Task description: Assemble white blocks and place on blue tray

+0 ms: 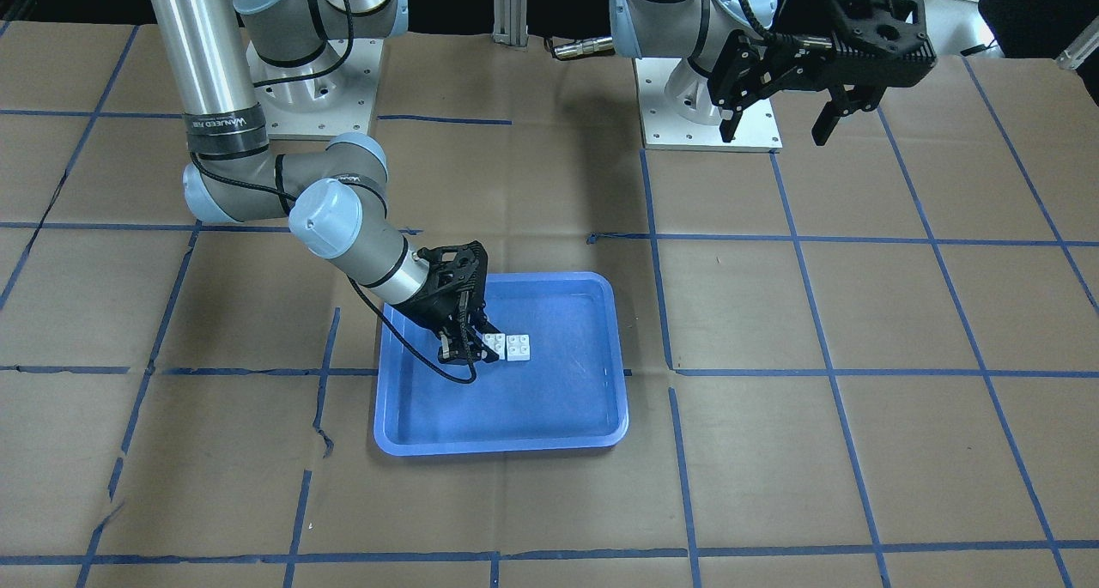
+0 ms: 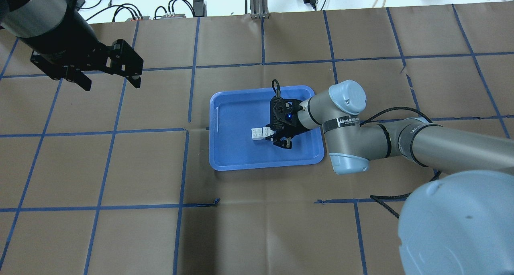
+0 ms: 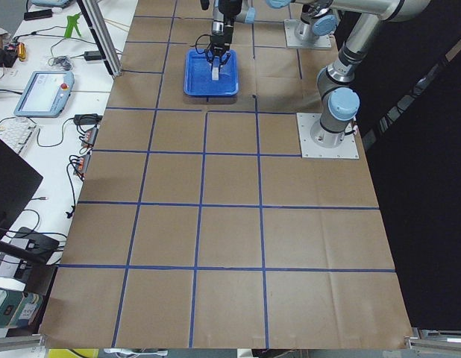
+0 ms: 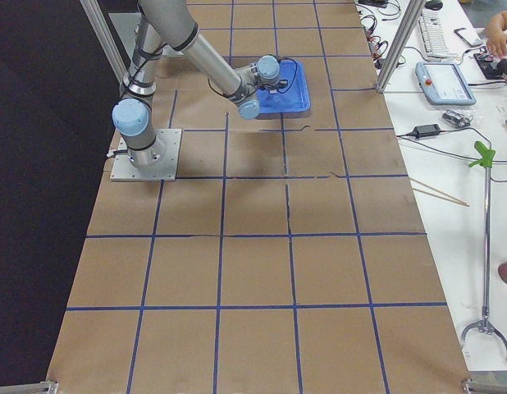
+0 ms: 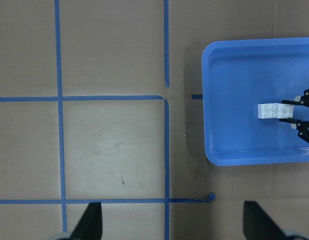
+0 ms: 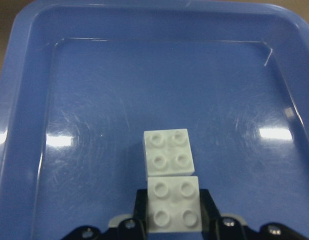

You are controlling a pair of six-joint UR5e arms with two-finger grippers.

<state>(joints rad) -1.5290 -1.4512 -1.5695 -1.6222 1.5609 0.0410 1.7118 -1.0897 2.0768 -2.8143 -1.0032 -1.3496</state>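
The two white blocks (image 6: 168,152) lie end to end as two separate pieces inside the blue tray (image 6: 94,100), near its middle. My right gripper (image 6: 173,205) reaches low into the tray, with its fingers pressed against both sides of the nearer block. The pair also shows in the front view (image 1: 506,346), the overhead view (image 2: 259,133) and the left wrist view (image 5: 269,110). My left gripper (image 2: 111,84) is open and empty, held high over the table far from the tray (image 2: 237,150).
The table is brown paper with a grid of blue tape lines (image 2: 188,102). The arm bases stand on white plates (image 1: 713,107) at the robot's side. Cables and controllers lie on benches beyond the table's edge (image 3: 44,89).
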